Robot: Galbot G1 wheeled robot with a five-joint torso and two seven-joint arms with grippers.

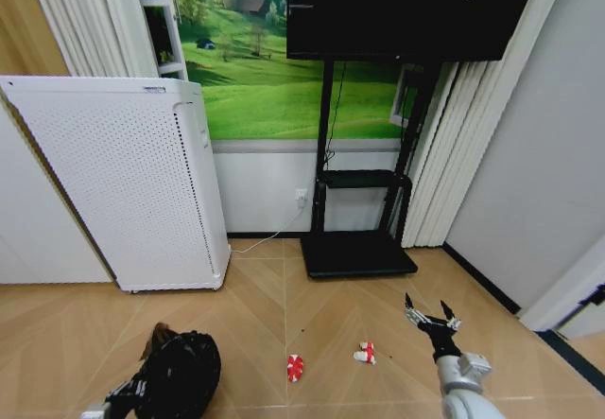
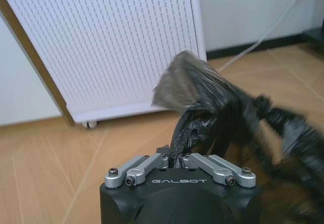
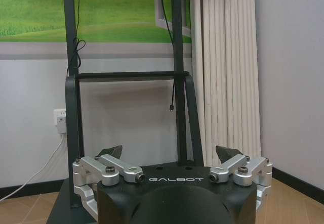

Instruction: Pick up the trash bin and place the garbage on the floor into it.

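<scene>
The trash bin (image 1: 181, 376), small and black with a glossy bag liner, is at the lower left of the head view. My left gripper (image 2: 174, 159) is shut on the crumpled rim of the liner (image 2: 212, 107), which rises between its fingers. Two pieces of garbage lie on the wooden floor: a red one (image 1: 295, 367) and a red-and-white one (image 1: 365, 353), both right of the bin. My right gripper (image 1: 431, 315) hovers open to the right of the red-and-white piece, holding nothing. Its spread fingers (image 3: 110, 152) face the black stand.
A tall white perforated appliance (image 1: 132, 192) stands behind the bin against the wall. A black TV stand (image 1: 359, 249) with a flat base sits behind the garbage, with a white cable (image 1: 260, 242) on the floor beside it. Curtains (image 1: 454, 154) hang at the right.
</scene>
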